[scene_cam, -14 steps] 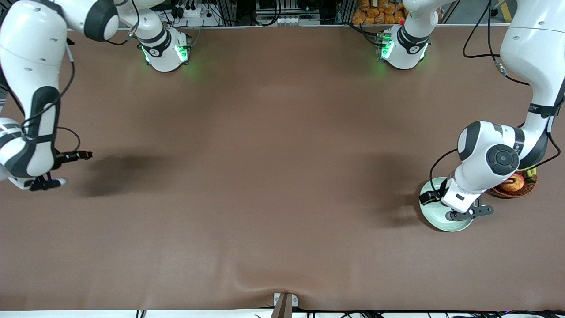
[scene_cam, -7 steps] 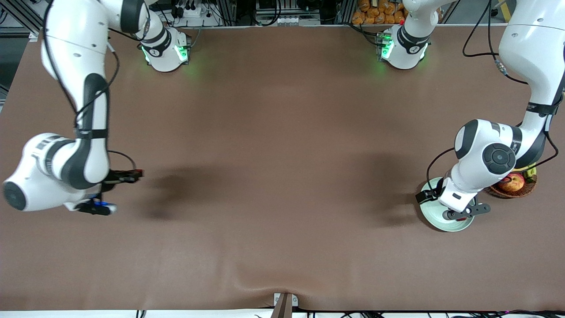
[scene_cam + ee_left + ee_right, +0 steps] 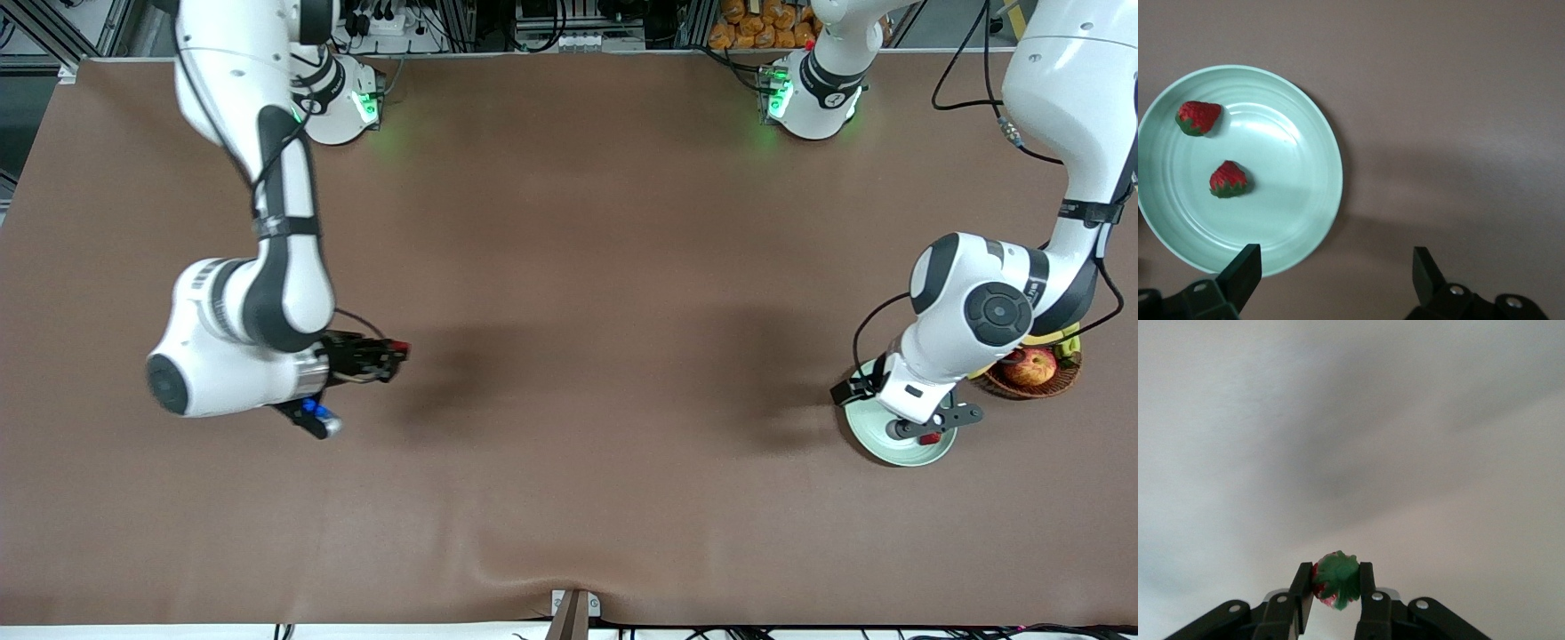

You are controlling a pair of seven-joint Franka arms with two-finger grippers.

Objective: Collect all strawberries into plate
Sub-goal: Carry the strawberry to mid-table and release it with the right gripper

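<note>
Since the earlier frame, the right arm has swung from its end of the tabletop [image 3: 569,267] toward the middle, carrying its load with it. Its right hand [image 3: 1336,587] is clamped narrow on a strawberry [image 3: 1335,581], up in the air over bare brown tabletop, well apart from the plate [image 3: 1311,133]. That pale green plate sits at the left arm's end, beside a wicker basket [image 3: 1031,380] of fruit. Two strawberries [image 3: 1199,117] lie on the plate. Over it hovers the left hand [image 3: 1336,275], spread wide and empty. By my judgement two of three berries are collected; the last is on its way.
</note>
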